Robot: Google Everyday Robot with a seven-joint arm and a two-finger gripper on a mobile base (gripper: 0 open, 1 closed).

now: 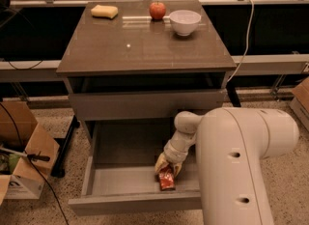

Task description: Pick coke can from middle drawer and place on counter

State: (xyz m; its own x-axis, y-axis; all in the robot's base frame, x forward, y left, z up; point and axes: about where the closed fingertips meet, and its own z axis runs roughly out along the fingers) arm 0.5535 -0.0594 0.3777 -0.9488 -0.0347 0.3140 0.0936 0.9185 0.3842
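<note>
Big white arm [241, 161] reaching down into open drawer [135, 203] from right. Hand [168, 167] hanging low inside drawer, toward front right, sitting right at upper end of red can [167, 181]. Red can lying on pale drawer floor, just behind front panel. Upper drawer front [145, 104] sitting closed above. Table [145, 50] carrying yellow sponge [104, 11] at back left, red apple [157, 10] at back middle, white bowl [185, 22] near apple on its right, not touching it. Cardboard box [24, 163] standing on speckled floor at left.

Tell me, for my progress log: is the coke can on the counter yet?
No, the coke can lies in the middle drawer, at the gripper.
</note>
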